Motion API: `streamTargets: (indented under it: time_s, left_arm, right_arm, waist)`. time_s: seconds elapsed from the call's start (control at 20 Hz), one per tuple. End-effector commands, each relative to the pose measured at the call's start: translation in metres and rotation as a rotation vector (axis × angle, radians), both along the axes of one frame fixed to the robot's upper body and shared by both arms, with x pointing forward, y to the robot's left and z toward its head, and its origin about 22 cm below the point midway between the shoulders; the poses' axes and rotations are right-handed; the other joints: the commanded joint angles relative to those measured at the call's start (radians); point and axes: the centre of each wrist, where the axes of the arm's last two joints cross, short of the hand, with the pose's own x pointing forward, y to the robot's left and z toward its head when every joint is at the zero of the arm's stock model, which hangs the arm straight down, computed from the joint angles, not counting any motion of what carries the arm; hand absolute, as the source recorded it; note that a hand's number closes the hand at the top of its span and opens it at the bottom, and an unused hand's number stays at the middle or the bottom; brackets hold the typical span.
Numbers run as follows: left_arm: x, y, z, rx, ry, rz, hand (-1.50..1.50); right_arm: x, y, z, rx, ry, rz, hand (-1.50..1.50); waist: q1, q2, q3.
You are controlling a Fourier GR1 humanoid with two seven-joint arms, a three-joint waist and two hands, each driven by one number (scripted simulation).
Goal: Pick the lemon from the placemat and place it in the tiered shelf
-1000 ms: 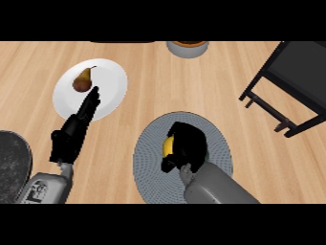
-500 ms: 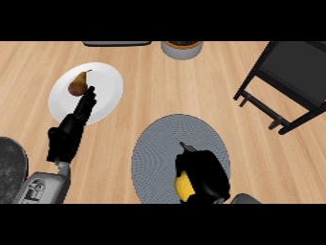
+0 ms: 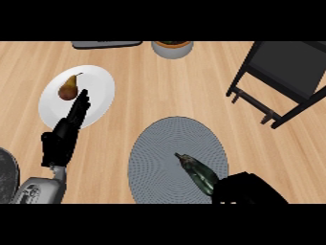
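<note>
Risk sits mostly with the lemon itself, for no yellow fruit shows anywhere: not on the placemat (image 3: pixel 167 143), not on the bare counter (image 3: pixel 144 91) around it. The right hand (image 3: pixel 246 189) shows only as a black mass at the placemat's near right edge, and whether it is clenched on anything cannot be told; if the lemon is there, the hand hides it. A dark green, elongated thing (image 3: pixel 197 171) lies or juts over the placemat's near right part, touching the hand; what it is I cannot say.

The tiered shelf (image 3: pixel 285 72) stands well beyond the placemat, to the far right, its legs (image 3: pixel 254 103) the nearest part. A carry that swings low could strike those legs or the frame and knock a round fruit free to roll off.

The left hand (image 3: pixel 61 139), left of the placemat, has its fingers (image 3: pixel 77 107) straight and released over the white plate (image 3: pixel 94 83) holding a pear (image 3: pixel 68 88); any drift could nudge that.
</note>
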Motion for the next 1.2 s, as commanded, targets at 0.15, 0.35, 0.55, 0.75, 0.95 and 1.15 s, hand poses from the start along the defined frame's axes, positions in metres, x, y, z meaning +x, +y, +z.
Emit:
streamTargets:
  time_s: [0.15,0.35,0.55,0.75,0.95,1.15]
  left_arm:
    - [-0.006,0.016,0.001,-0.002,-0.007,0.026,0.0]
    - [-0.002,0.016,0.005,0.01,-0.006,0.034,0.0]
    - [-0.008,0.02,0.0,-0.006,0.007,0.022,0.0]
    - [-0.014,0.018,0.003,0.005,-0.001,0.001,0.0]
    - [0.001,0.005,0.012,0.015,-0.003,-0.014,0.0]
    - [-0.006,-0.018,0.008,0.001,-0.006,-0.051,0.0]
  right_arm:
    - [-0.012,-0.057,0.073,0.203,-0.083,0.028,1.5]
    - [0.002,-0.095,0.104,0.223,-0.183,-0.077,1.5]
    - [0.013,-0.133,0.134,0.273,-0.274,-0.149,1.5]
    - [0.021,-0.184,0.162,0.343,-0.317,-0.252,1.5]
    - [0.02,-0.236,0.2,0.353,-0.392,-0.312,1.5]
    - [0.008,-0.249,0.232,0.36,-0.405,-0.357,1.5]
  waist:
    - [-0.014,0.001,-0.002]
    - [-0.028,-0.001,-0.002]
    - [-0.025,-0.003,-0.003]
    - [0.0,-0.003,-0.003]
    - [0.018,0.004,-0.004]
    - [0.05,0.008,-0.005]
